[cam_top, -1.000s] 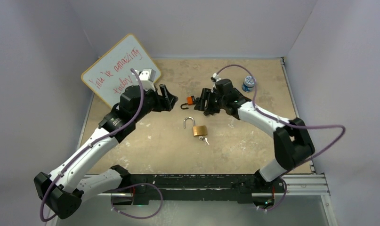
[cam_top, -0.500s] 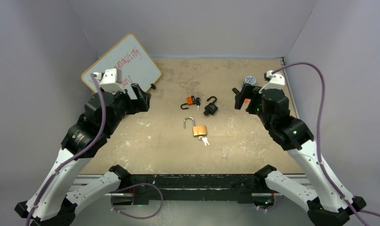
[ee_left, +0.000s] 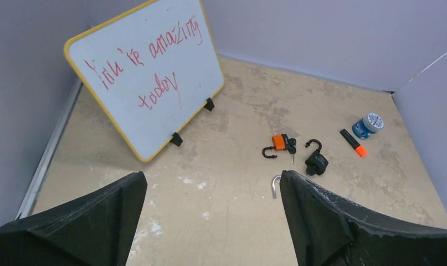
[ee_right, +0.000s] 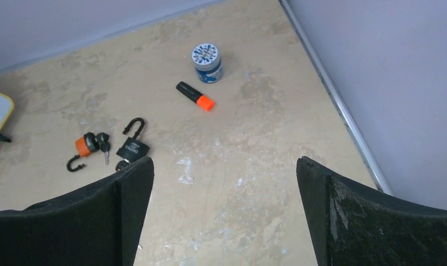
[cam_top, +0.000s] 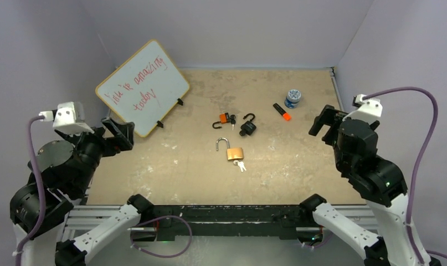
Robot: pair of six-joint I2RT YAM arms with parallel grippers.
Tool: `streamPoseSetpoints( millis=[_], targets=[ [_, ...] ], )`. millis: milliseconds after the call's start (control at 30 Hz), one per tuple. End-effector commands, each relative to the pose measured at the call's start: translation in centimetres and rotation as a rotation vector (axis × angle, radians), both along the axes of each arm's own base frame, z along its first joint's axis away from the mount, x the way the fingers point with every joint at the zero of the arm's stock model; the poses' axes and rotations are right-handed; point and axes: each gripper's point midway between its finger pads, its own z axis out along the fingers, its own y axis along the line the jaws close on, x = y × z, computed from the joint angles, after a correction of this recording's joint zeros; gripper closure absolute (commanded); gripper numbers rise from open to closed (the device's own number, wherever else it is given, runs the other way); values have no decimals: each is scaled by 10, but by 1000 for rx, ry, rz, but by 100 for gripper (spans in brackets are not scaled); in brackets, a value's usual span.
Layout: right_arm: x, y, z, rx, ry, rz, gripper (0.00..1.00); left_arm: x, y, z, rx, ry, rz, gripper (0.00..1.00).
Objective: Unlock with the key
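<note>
Both tools empty, jaws spread wide: left tool (cam_top: 120, 134) and right tool (cam_top: 324, 124) flank the tabletop (cam_top: 176, 166). Midway between them, well clear of both, lies the brass padlock (cam_top: 235, 153), silver keys (cam_top: 240, 165) at its base, shackle swung out. It looks unlocked, so stay clear and don't bump it. Ahead of right tool sits a small blue lidded jar (cam_top: 292, 98), contents hidden.

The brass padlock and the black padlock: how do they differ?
The brass padlock has a silver shackle; the black padlock has a black one. The brass padlock looks larger than the black padlock. Both lie flat on the table with the shackle swung open.
</note>
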Motion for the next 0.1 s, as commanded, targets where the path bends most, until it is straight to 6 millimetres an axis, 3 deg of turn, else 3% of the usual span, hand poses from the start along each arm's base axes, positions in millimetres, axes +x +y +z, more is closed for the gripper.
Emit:
streamPoseSetpoints(
  millis=[0,67],
  targets=[
    [-10,-12,-3,-44,39,-36,1,-9,5,-19,101,92,-26,5],
    [-8,-5,-9,-46,60,9,1,-10,5,-19,112,95,-30,5]
  ],
)
